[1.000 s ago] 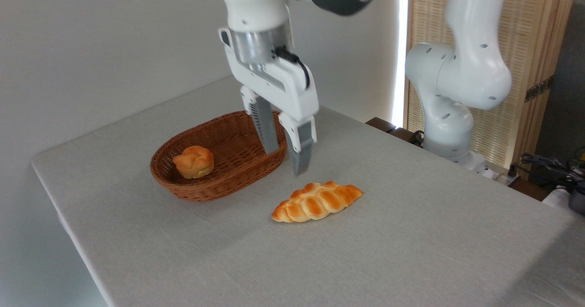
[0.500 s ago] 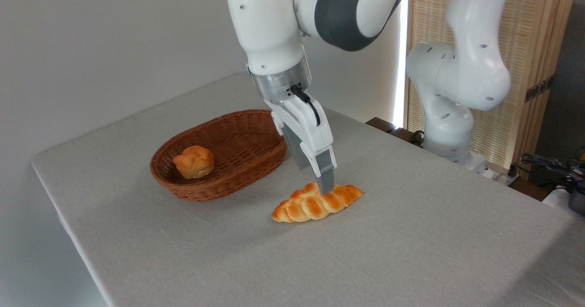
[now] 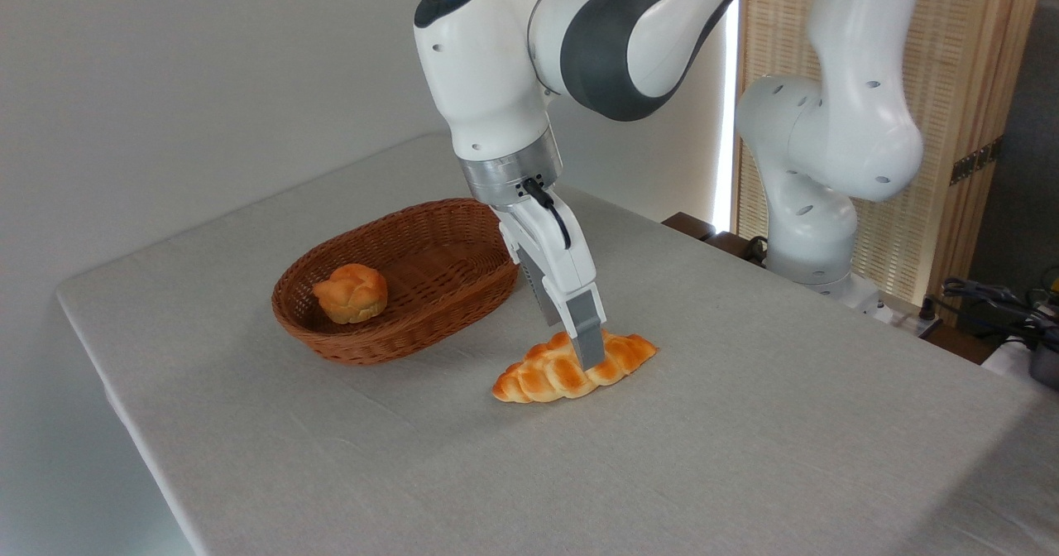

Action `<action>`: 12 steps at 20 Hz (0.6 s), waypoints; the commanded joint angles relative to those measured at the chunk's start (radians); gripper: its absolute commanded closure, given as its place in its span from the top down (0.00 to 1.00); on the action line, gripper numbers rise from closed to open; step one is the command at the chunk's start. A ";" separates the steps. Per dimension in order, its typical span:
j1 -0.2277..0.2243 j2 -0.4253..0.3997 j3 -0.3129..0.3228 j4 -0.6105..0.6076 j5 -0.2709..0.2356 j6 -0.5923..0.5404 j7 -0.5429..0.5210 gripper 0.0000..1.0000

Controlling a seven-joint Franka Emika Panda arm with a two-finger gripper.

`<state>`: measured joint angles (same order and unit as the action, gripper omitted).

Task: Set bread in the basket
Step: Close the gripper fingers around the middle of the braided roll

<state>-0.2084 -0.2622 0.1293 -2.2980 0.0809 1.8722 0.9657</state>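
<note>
The bread (image 3: 542, 376), a long braided golden loaf, lies on the grey tablecloth just to the right of the basket (image 3: 372, 345), an oval brown wicker one. My gripper (image 3: 575, 345) has come down over the middle of the loaf, seen almost edge-on. Its near finger (image 3: 588, 337) crosses the front of the bread, and the far finger's tip shows just behind the loaf, left of the near finger. The jaws stand open astride the loaf, which rests flat on the cloth.
A small round knotted bun (image 3: 351, 292) sits in the left end of the basket. The arm's white base (image 3: 815, 208) stands at the table's back right, before a slatted screen. Cables (image 3: 993, 299) lie off the table's right edge.
The gripper moved right from above the basket's end, turned about its axis and descended onto the loaf. Bread, bun and basket have stayed in place.
</note>
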 commanded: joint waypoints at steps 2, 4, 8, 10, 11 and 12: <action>-0.013 -0.014 0.016 -0.017 -0.061 0.019 0.019 1.00; -0.013 -0.009 0.016 -0.017 -0.061 0.019 0.019 1.00; -0.013 0.001 0.016 -0.020 -0.062 0.021 0.021 1.00; -0.013 0.003 0.016 -0.020 -0.061 0.021 0.024 1.00; -0.013 0.003 0.016 -0.020 -0.061 0.021 0.027 1.00; -0.013 0.004 0.016 -0.020 -0.059 0.022 0.027 1.00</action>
<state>-0.2105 -0.2587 0.1293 -2.3085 0.0359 1.8724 0.9666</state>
